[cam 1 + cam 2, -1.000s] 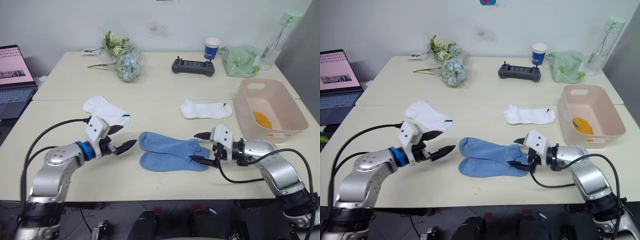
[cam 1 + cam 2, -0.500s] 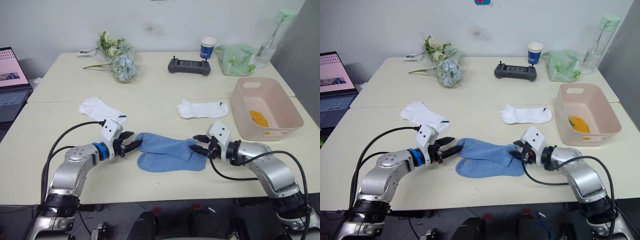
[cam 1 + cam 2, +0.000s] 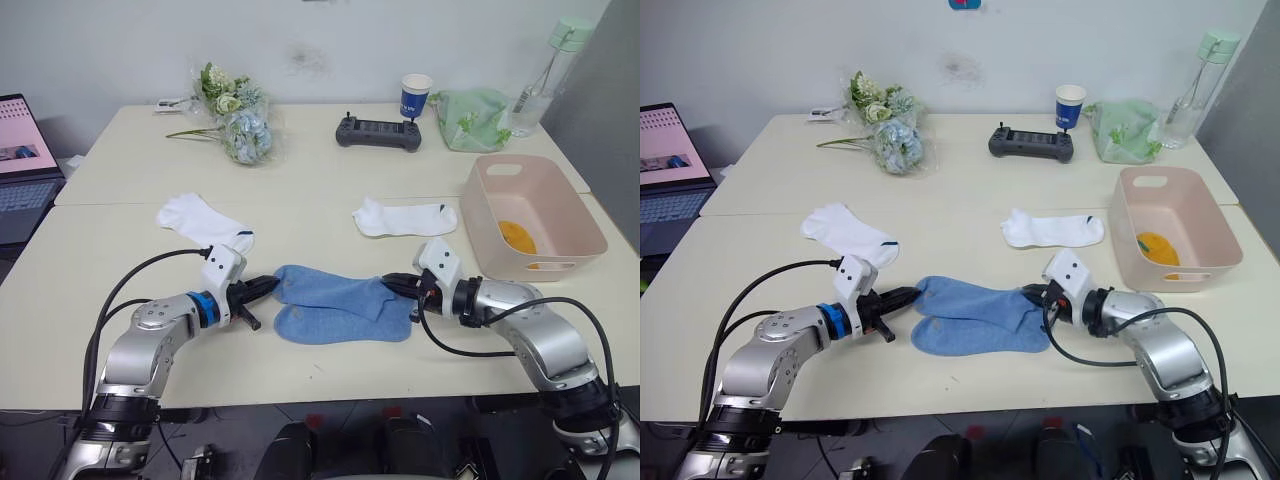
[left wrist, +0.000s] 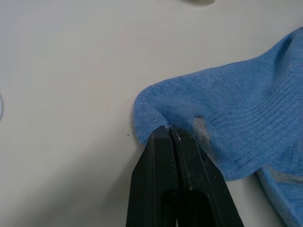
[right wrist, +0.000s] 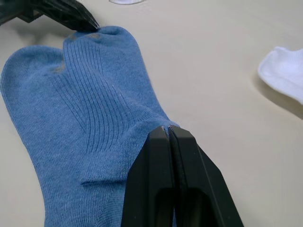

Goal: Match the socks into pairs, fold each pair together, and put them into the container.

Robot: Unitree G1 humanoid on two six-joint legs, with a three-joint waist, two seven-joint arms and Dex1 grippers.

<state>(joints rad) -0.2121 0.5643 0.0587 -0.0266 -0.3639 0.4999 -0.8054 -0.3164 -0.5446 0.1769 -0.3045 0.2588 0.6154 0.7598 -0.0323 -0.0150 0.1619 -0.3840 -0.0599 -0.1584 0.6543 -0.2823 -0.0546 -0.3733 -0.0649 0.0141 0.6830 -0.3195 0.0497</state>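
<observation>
The cream table (image 3: 330,150) carries the pink container (image 3: 530,215) at 3 o'clock with something orange inside, and two white socks (image 3: 205,220) (image 3: 405,217) toward 12 from the two overlapping blue socks (image 3: 340,303) at centre. The left gripper (image 3: 268,287) is pinched on the blue socks' 9 o'clock edge, the right gripper (image 3: 395,283) clamped on their 3 o'clock edge.

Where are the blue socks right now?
The blue socks lie overlapped on the near half of the table, centre of the head views, pinched between the left gripper and right gripper, with the pink basket to their right.
</observation>
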